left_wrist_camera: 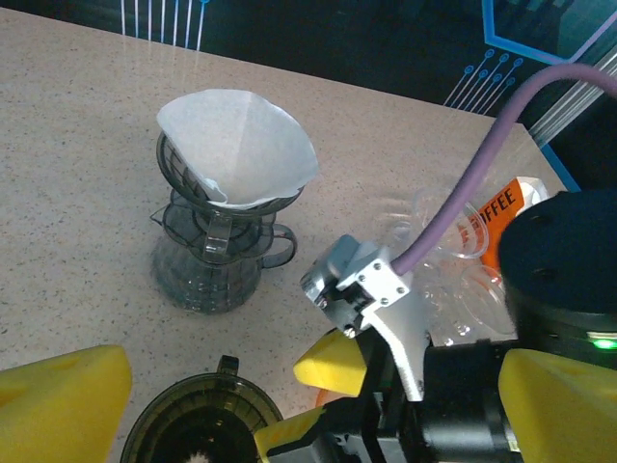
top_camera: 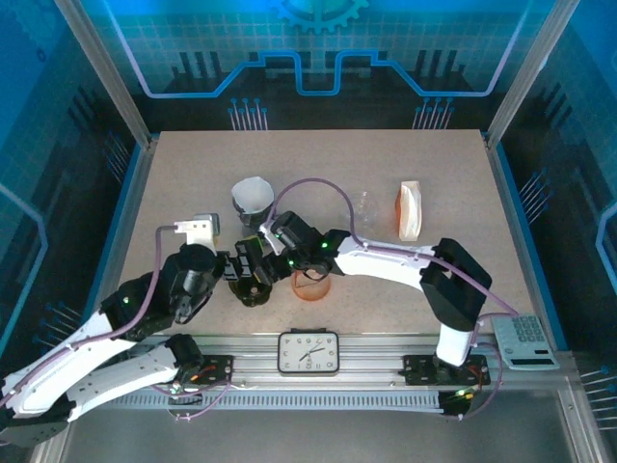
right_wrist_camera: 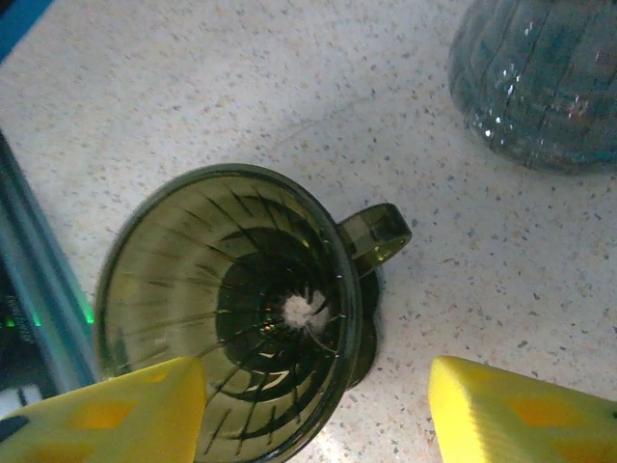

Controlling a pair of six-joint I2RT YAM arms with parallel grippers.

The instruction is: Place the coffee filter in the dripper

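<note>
Two drippers from the top: an empty dripper (top_camera: pixel 254 290) and a second dripper (top_camera: pixel 249 216) holding the one filter (top_camera: pixel 253 193). Left wrist: filter cone sits upright, mouth up, tip down; left gripper (left_wrist_camera: pixel 313 386) gapes wide, empty. Right wrist: right gripper (right_wrist_camera: pixel 313 391) has its jaws apart over the empty dripper, gripping nothing.

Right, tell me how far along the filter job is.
Done: a white filter sits in the dripper on the glass server. In hand: nothing; left gripper open, right gripper open astride a second dripper, empty. Left: filling that one, if meant.
</note>
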